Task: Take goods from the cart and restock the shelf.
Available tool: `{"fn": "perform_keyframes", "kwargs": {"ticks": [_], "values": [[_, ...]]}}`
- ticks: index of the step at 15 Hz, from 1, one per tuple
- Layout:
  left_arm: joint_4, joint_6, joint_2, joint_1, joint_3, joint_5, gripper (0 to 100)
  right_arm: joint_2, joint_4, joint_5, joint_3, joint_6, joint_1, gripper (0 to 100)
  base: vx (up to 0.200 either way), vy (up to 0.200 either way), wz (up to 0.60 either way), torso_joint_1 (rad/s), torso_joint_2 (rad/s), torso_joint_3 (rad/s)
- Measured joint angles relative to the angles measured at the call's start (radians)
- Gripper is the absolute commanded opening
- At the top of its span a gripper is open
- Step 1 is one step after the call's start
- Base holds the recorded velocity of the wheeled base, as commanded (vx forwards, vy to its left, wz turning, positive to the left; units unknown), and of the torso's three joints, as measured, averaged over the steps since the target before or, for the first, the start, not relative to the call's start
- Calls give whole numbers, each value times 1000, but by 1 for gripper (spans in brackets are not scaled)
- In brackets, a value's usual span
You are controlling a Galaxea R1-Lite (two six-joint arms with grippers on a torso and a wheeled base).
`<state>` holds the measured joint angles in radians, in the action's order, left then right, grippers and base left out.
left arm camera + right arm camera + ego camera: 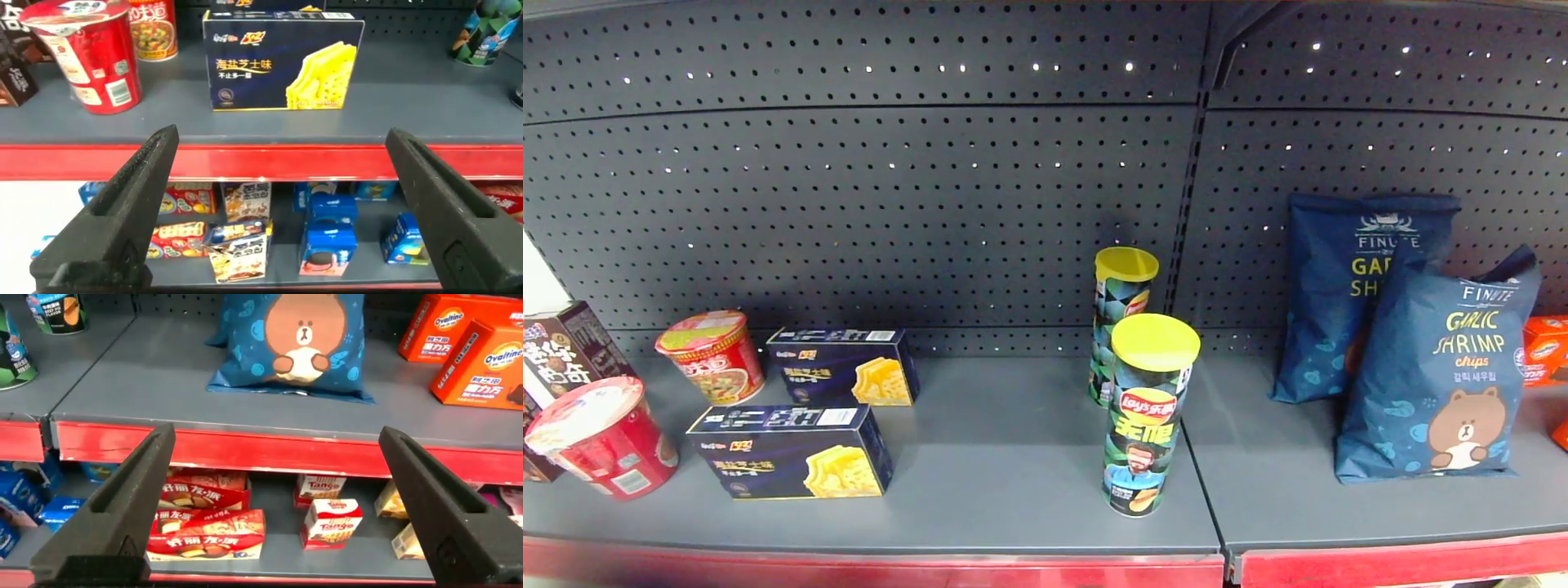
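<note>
Shelf [1013, 457]: grey deck, red front lip, pegboard [890, 204] behind.

Labels, left to right:
- Brown box [568, 347] at the far left, with large white characters.
- Two noodle cups. The front cup [600, 445] is red with a pale lid. The rear cup [712, 355] is red with a food picture on its wall.
- Two dark blue boxes, each with a yellow cracker picture and a white barcode sticker on top. The front box [792, 453] lies near the lip. The rear box [845, 367] lies behind it, apart.
- Two upright cans with yellow lids and a red-and-yellow roundel logo. The front can [1150, 412] stands by the deck seam, the rear can [1123, 318] just behind.
- Two navy bags with yellow and white lettering. The front bag [1437, 376] shows a cartoon brown bear. The rear bag [1347, 286] leans on the pegboard, partly hidden.
- Orange boxes [1543, 351] at the far right.

Left tool [282, 139]: fingers spread wide with nothing between them. It is held level before the red lip and faces the front box.

Right tool [275, 434]: also spread wide and empty. It sits before the lip, below the front bag.

Lower shelf [343, 559]: small packets and cartons in red, blue and white.
</note>
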<state>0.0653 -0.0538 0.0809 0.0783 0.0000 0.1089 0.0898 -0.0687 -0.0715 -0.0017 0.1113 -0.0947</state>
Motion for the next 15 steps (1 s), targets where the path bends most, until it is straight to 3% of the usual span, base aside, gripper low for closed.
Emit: {"fn": "perform_keyframes", "kwargs": {"ticks": [9,15], "values": [[3,-47,0,0,0,7,100,0,0,-3,0,-1,0,100,0,-22,0,-1,0,0],[1,-48,1,-1,0,7,100,1,0,-8,0,-3,-1,100,-67,0,0,1,0,1]]}}
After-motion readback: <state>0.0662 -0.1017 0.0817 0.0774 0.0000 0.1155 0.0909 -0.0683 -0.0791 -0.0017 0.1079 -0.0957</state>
